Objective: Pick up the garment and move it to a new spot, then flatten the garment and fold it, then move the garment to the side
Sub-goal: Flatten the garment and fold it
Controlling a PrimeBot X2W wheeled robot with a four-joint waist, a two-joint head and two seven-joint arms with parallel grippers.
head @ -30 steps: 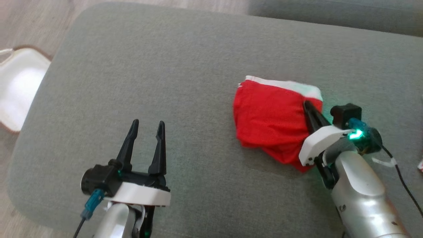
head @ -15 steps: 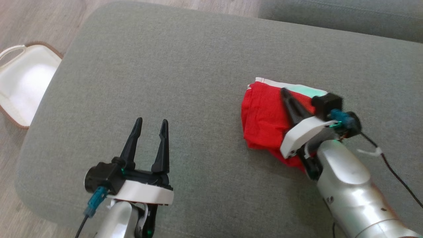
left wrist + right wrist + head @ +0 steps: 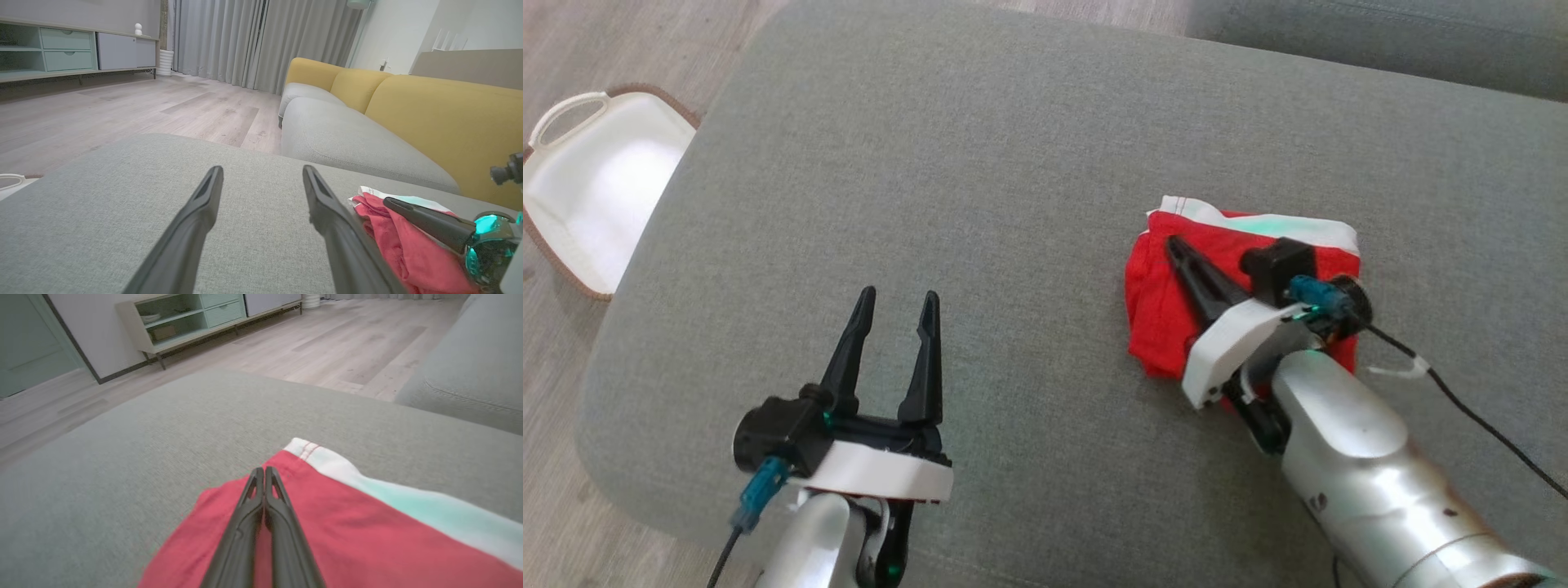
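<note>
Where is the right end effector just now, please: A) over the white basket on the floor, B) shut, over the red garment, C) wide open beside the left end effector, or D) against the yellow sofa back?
B: the right end effector has its fingers pressed together, with the red garment beneath it on the grey cushion.
</note>
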